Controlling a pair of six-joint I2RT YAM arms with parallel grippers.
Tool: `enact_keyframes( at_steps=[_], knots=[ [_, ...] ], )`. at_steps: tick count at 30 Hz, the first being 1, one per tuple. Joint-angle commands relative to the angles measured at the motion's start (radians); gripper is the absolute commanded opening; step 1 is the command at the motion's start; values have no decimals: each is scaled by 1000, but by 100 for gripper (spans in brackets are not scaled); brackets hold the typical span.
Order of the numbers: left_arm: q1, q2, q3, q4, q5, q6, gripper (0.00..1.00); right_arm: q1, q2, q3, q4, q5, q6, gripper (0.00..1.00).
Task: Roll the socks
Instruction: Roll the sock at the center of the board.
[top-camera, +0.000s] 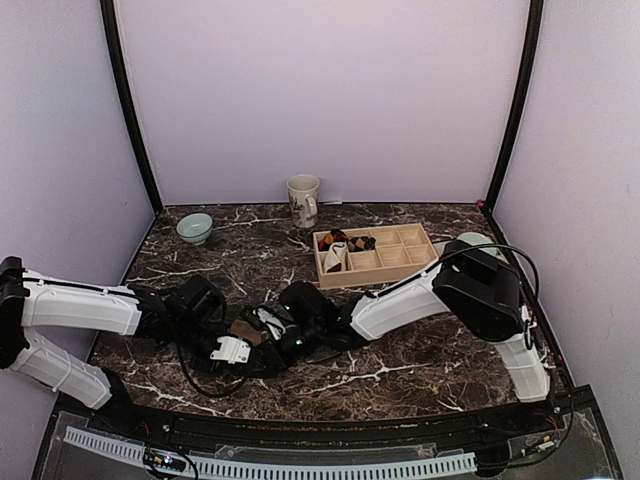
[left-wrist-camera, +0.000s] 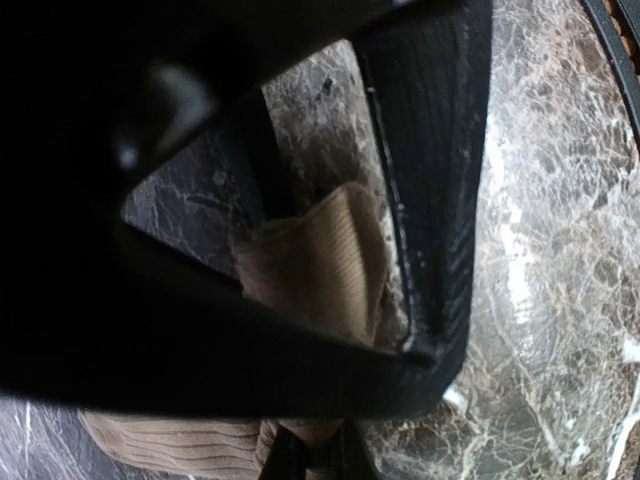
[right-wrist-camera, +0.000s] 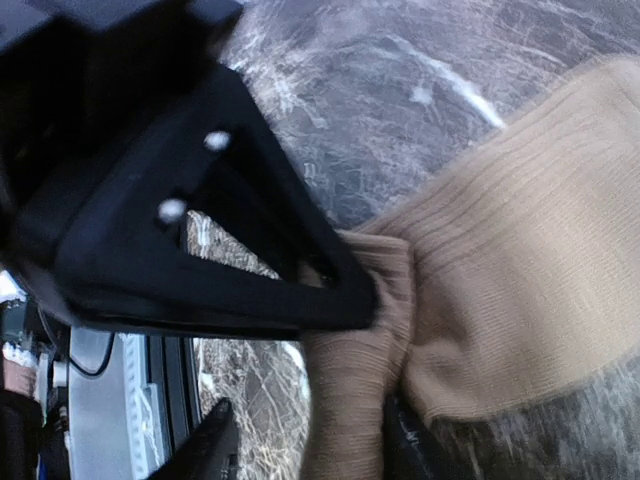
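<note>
Toward the back of the marble table (top-camera: 420, 360) we see a cream mug (top-camera: 303, 200), a pale green bowl (top-camera: 194, 228) to the left, and a wooden compartment tray (top-camera: 400, 262) with a few small rolled bundles (top-camera: 340, 250) in its left cells. A second pale bowl (top-camera: 478, 240) peeks out behind the right arm's elbow.

From above, the two arms meet low over the near middle of the table, and their black wrists cover most of what lies there. Only a small patch of the tan sock (top-camera: 244, 335) shows between the left gripper (top-camera: 232, 348) and the right gripper (top-camera: 272, 335).

The wrist views show finely ribbed, light brown fabric lying on the marble, creased and doubled over at one end. The right gripper is open at that folded edge, a black finger (right-wrist-camera: 250, 270) pressing into it. The left finger (left-wrist-camera: 430, 200) frames a fold of sock, but this view is too dark and close for us to tell whether it pinches.
</note>
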Motion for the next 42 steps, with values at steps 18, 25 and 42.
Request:
enact_keyframes(
  at_steps=[18, 25, 42],
  knots=[
    [36, 150, 28, -149, 153, -60, 0, 121, -824, -810, 30, 1406, 61, 100],
    [132, 220, 108, -243, 321, -72, 0, 147, -982, -1007, 534, 1280, -256, 100],
    [216, 448, 225, -403, 433, 8, 3, 303, -524, -549, 219, 737, -789, 90]
  ],
)
